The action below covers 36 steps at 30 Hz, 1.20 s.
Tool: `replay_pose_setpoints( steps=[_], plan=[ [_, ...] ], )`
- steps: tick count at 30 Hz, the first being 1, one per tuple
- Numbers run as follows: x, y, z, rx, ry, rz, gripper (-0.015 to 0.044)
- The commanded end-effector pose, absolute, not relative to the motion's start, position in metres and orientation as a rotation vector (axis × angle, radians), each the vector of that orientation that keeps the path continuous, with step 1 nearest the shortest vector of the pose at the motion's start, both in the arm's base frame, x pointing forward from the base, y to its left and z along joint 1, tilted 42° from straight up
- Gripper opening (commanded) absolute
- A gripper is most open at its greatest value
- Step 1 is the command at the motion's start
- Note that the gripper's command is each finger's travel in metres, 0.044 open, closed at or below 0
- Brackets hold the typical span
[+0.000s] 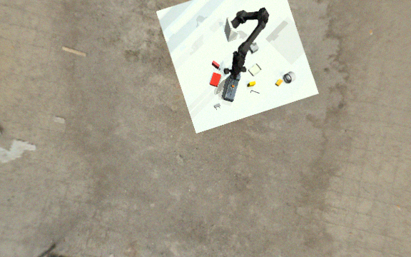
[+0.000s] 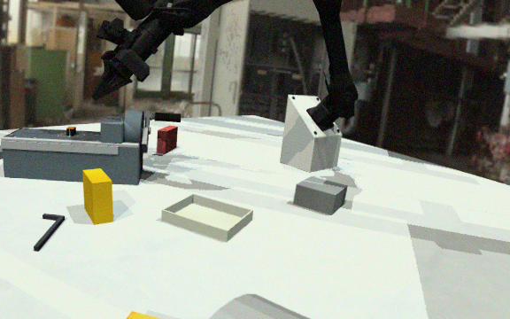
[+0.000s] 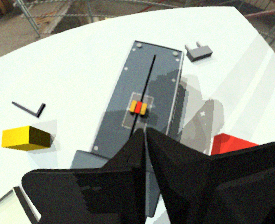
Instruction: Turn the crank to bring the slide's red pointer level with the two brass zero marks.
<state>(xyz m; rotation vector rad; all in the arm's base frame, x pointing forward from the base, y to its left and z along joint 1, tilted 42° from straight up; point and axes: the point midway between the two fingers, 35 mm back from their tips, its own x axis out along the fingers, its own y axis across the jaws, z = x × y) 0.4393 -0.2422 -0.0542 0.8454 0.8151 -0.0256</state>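
Observation:
The machine is a grey-blue box on the white table. Its slide carries a red-orange pointer about midway along the slot, and in the wrist view small brass marks sit right beside it. The round crank disc is at the machine's right end, and its black handle sticks out sideways. My gripper is shut on nothing. It hangs in the air above the crank end of the machine, apart from the handle.
A red block stands behind the crank. A yellow block, a black hex key, a shallow tray and a grey box lie in front. The white wedge arm base stands at the right.

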Motion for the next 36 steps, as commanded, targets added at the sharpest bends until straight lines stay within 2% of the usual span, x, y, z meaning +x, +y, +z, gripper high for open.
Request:
replay_pose_setpoints(
  steps=[1, 13, 30, 31, 36],
  plan=[
    [0.4393, -0.2423, -0.0542, 0.845, 0.815, -0.026, 0.0],
    [0.4393, -0.2422, -0.0542, 0.845, 0.815, -0.025, 0.0],
    [0.4393, -0.2422, -0.0542, 0.845, 0.815, -0.025, 0.044],
    [0.4393, -0.2422, -0.0542, 0.845, 0.815, -0.025, 0.044],
    [0.4393, -0.2422, -0.0542, 0.845, 0.815, -0.025, 0.0309]
  ],
)
